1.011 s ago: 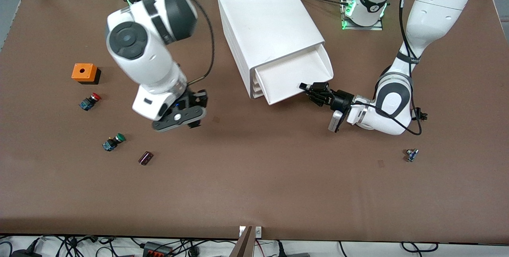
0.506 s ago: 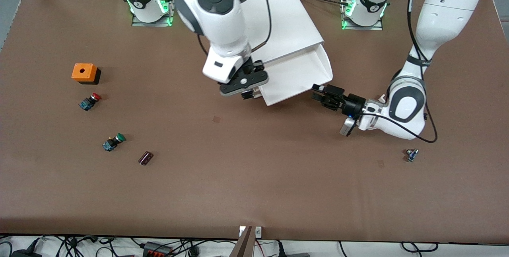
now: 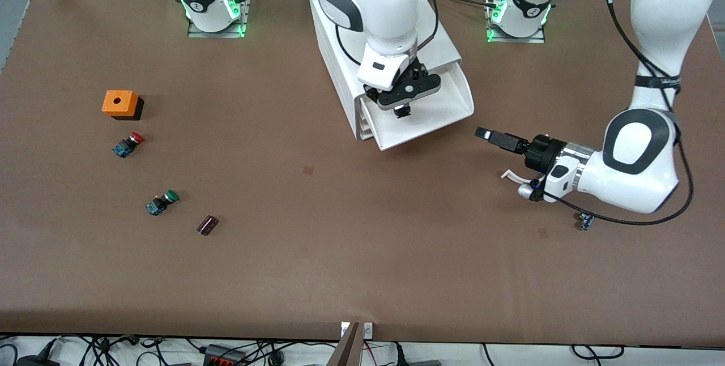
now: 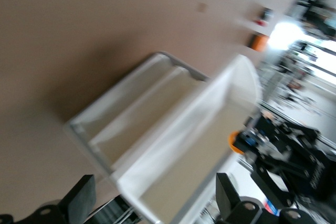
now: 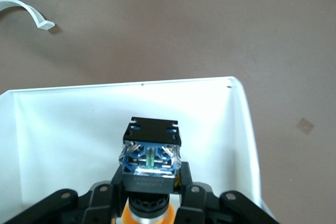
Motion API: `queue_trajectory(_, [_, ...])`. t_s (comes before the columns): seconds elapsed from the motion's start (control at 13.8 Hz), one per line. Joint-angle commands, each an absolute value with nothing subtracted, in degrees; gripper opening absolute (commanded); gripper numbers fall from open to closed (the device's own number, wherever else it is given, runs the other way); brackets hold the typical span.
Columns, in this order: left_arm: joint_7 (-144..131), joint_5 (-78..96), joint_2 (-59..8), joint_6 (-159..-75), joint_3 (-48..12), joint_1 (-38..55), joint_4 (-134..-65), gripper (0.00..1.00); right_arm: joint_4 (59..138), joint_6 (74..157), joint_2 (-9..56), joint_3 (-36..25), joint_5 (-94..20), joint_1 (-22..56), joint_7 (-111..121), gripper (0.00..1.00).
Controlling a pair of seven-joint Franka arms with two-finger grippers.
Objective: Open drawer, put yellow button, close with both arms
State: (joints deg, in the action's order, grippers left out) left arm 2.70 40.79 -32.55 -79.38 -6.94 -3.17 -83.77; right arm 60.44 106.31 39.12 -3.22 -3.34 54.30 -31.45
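Yellow button (image 5: 150, 157) is clamped in my right gripper (image 3: 403, 106), hanging over the open top drawer (image 3: 453, 94), upper centre of frame. I'd lower it mid-tray before releasing. Left gripper (image 3: 488, 135) draws back from the drawer over the table, fingers apart.

Drawer (image 5: 241, 129): smooth white plastic, slightly translucent walls. Yellow button (image 5: 151, 156) between the right gripper (image 5: 149, 195) fingers: glossy orange cap, black and clear blue plastic body. Gripper fingers matt black. Table (image 3: 362, 252): matt brown covering. Arm shells glossy white.
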Motion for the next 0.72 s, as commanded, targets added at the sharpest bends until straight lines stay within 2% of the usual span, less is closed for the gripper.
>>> queue_trajectory(0.0, [-6.7,27.9,-33.2,-78.7,-7.6,-2.0,-78.9,1.0,57.0,105.8,41.6,-2.8,-3.7,54.8,-33.2,0.0])
queue_trajectory(0.22, [-11.4,12.5,-33.2,-79.9,-7.7,-0.7,-75.1,1.0,57.0,108.2,43.7,-2.7,-3.8,55.0,-33.7,0.0])
queue_trajectory(0.51, [-10.6,4.4,-35.3,-81.2,-7.3,-0.6,-70.7,1.0,57.0,108.8,45.5,-2.9,-3.6,56.6,-35.9,0.0])
queue_trajectory(0.58, [-10.5,4.7,-37.1,-84.2,-7.1,-1.1,-69.6,1.0,57.0,108.5,45.4,-3.1,-3.6,56.5,-36.1,0.29])
queue_trajectory(0.65, [-10.5,4.9,-37.5,-87.6,-7.1,-1.4,-69.6,1.0,57.0,107.8,45.4,-3.4,-3.6,56.5,-36.3,0.99])
